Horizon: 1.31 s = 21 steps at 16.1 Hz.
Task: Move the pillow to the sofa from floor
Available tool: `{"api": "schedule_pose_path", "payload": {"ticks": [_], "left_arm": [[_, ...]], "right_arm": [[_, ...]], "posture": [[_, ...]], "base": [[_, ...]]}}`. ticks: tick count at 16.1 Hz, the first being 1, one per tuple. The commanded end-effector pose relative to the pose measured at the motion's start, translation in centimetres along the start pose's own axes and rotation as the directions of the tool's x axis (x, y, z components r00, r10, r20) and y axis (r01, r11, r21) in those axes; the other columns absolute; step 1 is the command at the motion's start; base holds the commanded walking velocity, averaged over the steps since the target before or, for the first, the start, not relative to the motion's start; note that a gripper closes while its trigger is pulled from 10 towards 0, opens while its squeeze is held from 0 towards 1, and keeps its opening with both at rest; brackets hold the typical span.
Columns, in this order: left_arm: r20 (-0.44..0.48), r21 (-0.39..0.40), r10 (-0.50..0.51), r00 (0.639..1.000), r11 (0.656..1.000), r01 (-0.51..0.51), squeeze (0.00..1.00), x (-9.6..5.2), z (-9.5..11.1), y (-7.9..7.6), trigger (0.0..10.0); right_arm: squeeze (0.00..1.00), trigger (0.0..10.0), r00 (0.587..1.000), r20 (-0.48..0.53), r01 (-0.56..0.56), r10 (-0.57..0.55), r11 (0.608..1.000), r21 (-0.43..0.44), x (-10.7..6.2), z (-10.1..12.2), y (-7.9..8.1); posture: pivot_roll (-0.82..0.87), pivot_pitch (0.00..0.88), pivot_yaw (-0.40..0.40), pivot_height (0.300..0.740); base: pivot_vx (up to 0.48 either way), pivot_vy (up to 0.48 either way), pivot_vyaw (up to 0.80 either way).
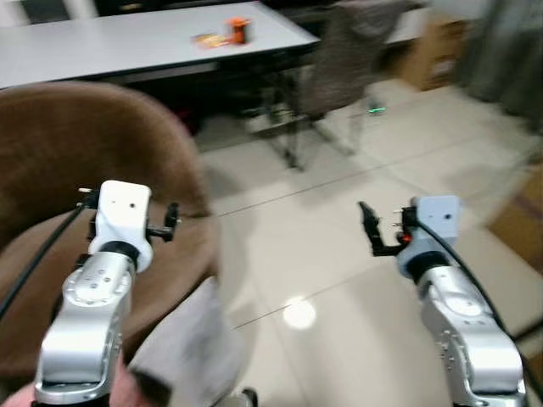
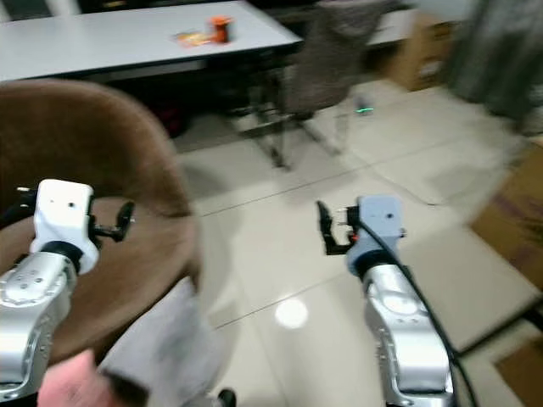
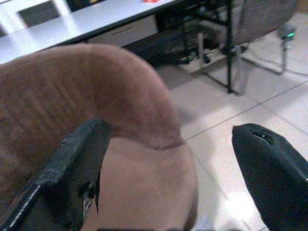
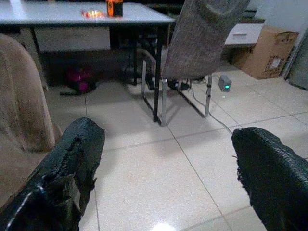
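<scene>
Left eye view: a brown sofa (image 1: pixel 76 178) with a rounded back stands at the robot's left. A grey pillow (image 1: pixel 182 348) lies at the lower edge, against the sofa's front and reaching out over the pale tiled floor (image 1: pixel 339 246); blur hides its outline. The left gripper (image 3: pixel 173 173) is held over the sofa seat, near its curved back; in the left wrist view the two black fingers (image 3: pixel 72 168) stand wide apart with nothing between them. The right gripper (image 4: pixel 166 178) is raised over bare floor, well apart from the pillow; in the right wrist view its fingers (image 4: pixel 274 173) are likewise spread wide and empty. Beyond the sofa stands a long white table (image 1: pixel 144 42) bearing a small orange item (image 1: pixel 238 30) and a flat wrapper-like item beside it, too blurred to identify. A grey chair (image 4: pixel 202 38) on metal legs stands just beside the table. A cardboard box (image 4: pixel 264 57) sits farther off at the right.
</scene>
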<state>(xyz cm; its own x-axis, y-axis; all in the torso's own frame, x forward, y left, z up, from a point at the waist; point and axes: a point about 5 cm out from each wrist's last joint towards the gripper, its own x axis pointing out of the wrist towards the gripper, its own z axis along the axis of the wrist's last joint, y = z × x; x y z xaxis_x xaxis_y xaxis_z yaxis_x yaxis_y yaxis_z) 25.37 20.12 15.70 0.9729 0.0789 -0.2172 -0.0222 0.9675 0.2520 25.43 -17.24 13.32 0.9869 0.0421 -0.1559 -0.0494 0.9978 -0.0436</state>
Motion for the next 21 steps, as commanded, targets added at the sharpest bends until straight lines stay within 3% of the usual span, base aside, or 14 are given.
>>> {"api": "schedule_pose_path", "payload": {"ticks": [1, 4, 6, 7, 10, 11, 13, 14, 17, 19, 20, 21], "left_arm": [[0.018, 0.000, 0.009, 1.000, 1.000, -0.009, 0.00, 0.1, 0.7, 0.4, 10.0], [0.001, -0.041, -0.031, 1.000, 0.999, 0.031, 0.00, 0.6, 0.4, 0.2, 10.0], [0.017, -0.036, -0.065, 0.998, 0.997, 0.066, 0.00, 0.8, 0.2, -0.3, 10.0], [0.053, -0.048, -0.045, 0.998, 0.998, 0.047, 0.00, 0.6, 0.4, -0.3, 10.0], [0.040, 0.033, -0.041, 0.998, 0.999, 0.039, 0.00, 0.3, -0.1, -0.8, 10.0], [0.028, 0.001, -0.072, 0.997, 0.997, 0.072, 0.00, 0.3, -0.6, -1.2, 10.0], [0.054, 0.064, -0.126, 0.991, 0.990, 0.122, 0.00, 0.3, -0.6, -2.1, 10.0], [0.110, 0.077, -0.118, 0.987, 0.991, 0.110, 0.00, 0.4, 0.0, -2.3, 10.0], [0.146, 0.064, -0.102, 0.984, 0.994, 0.093, 0.00, 0.6, 0.3, -2.2, 10.0], [0.143, 0.082, -0.101, 0.985, 0.993, 0.090, 0.00, 0.6, 0.1, -2.0, 10.0], [0.151, 0.081, -0.099, 0.984, 0.993, 0.088, 0.00, 0.6, 0.1, -2.1, 10.0], [0.170, 0.083, -0.101, 0.980, 0.993, 0.088, 0.00, 0.6, 0.3, -2.1, 10.0]], "right_arm": [[1.00, 10.0, 1.000, 0.016, -0.002, 0.002, 1.000, 0.001, 0.2, 0.3, 0.1], [1.00, 10.0, 0.998, -0.007, 0.069, -0.069, 0.997, 0.026, 0.2, 0.3, -0.4], [1.00, 10.0, 0.992, -0.027, 0.121, -0.124, 0.989, -0.090, -0.3, -0.1, -1.3], [1.00, 10.0, 0.991, -0.030, 0.128, -0.131, 0.987, -0.094, -0.5, -0.2, -1.6], [1.00, 10.0, 0.993, -0.022, 0.111, -0.113, 0.991, -0.073, 0.0, -0.1, -1.4], [1.00, 10.0, 0.989, -0.010, 0.147, -0.148, 0.986, -0.084, -0.2, 0.2, -1.4], [1.00, 10.0, 0.989, 0.010, 0.148, -0.147, 0.986, -0.072, -0.7, 0.4, -1.3], [1.00, 10.0, 0.987, 0.016, 0.162, -0.161, 0.985, -0.050, -1.0, 0.4, -1.5], [1.00, 10.0, 0.965, 0.027, 0.261, -0.260, 0.963, -0.069, -1.2, 0.4, -2.4], [1.00, 10.0, 0.968, -0.025, 0.248, -0.251, 0.964, -0.101, -0.8, 0.1, -2.1], [0.78, 10.0, 0.972, -0.019, 0.228, -0.234, 0.963, -0.145, -0.5, 0.3, -1.9], [0.00, 10.0, 0.963, 0.038, 0.270, -0.267, 0.948, -0.169, -0.3, 0.9, -2.3]], "posture": [[0.01, 0.000, -0.013, 0.740], [-0.01, 0.000, 0.008, 0.740], [-0.03, 0.000, 0.009, 0.740], [-0.02, 0.000, 0.008, 0.740], [-0.02, 0.000, 0.009, 0.740], [-0.05, 0.000, 0.020, 0.740], [-0.06, 0.000, 0.029, 0.740], [-0.07, 0.000, 0.038, 0.740], [-0.07, 0.000, 0.042, 0.740], [-0.07, 0.000, 0.038, 0.740], [-0.07, 0.000, 0.034, 0.740], [-0.07, 0.000, 0.034, 0.740]], "base": [[0.000, 0.000, 0.69], [0.000, 0.000, 0.69], [0.000, 0.000, 0.80], [0.000, 0.000, 0.80], [0.000, 0.000, 0.80], [0.000, 0.000, 0.80], [0.000, 0.000, 0.80], [0.000, 0.000, 0.80], [0.000, -0.291, 0.64], [0.000, -0.458, 0.00], [0.000, -0.461, 0.00], [0.000, -0.458, 0.00]]}}
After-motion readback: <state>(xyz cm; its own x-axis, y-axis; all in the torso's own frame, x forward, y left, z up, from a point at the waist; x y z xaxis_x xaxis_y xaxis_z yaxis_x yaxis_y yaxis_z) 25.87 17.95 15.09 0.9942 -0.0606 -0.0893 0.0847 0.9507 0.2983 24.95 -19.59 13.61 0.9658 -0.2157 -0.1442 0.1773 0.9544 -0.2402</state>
